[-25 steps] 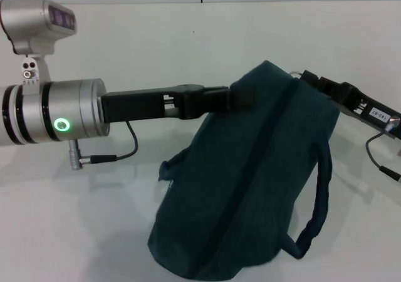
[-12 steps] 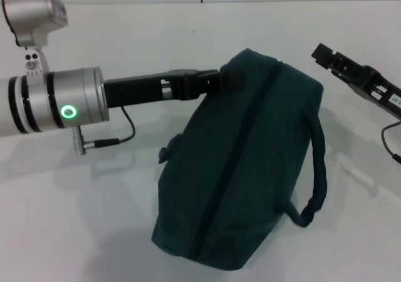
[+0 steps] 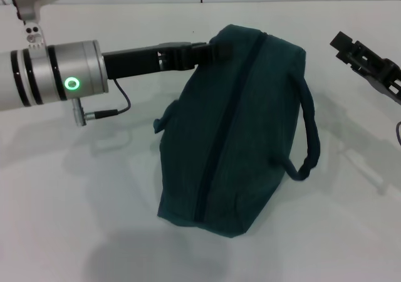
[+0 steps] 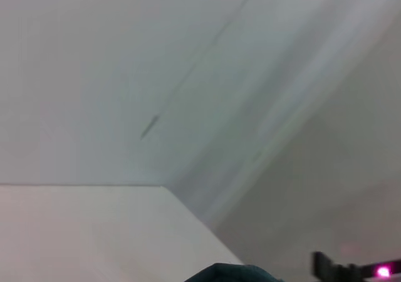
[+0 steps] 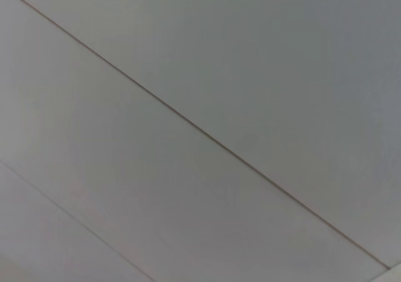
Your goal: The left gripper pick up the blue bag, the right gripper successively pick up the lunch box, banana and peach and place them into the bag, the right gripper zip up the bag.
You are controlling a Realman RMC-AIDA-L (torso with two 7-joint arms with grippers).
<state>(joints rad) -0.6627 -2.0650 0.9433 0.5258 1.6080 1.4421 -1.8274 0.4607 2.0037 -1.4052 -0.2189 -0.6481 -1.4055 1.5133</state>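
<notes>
A: What is seen to the left of the large dark teal-blue fabric bag (image 3: 235,125)?

B: The black two-fingered left gripper (image 3: 210,49) on its silver cylindrical wrist is seen reaching in from that side, level with the bag's upper end. Its fingers are closed on the fabric at the bag's top left corner, so that corner is held up while the bag's lower end rests on the white table (image 3: 75,219).

A: And the bag itself?

B: It is seen lying tilted, with a dark seam, probably the closed zipper, running down its middle. A padded loop handle (image 3: 309,141) hangs off its right side. The lunch box, banana and peach are not seen anywhere outside it; they are judged to be inside, though that cannot be confirmed.

A: How is the bag expected to handle?

B: It is judged soft and floppy: the cloth sags and folds below the held corner. If loaded, it would be fairly heavy and would swing from a single pinch of fabric. A firmer hold would be expected at a handle or along the stitched top edge, where the cloth is doubled and less likely to slip.

A: What is found to the right of the bag?

B: The black right gripper (image 3: 341,42) is seen well apart from the bag, level with its upper end, touching nothing. Whether its fingers are apart or together cannot be told. Only blank surfaces are shown by its wrist view.
</notes>
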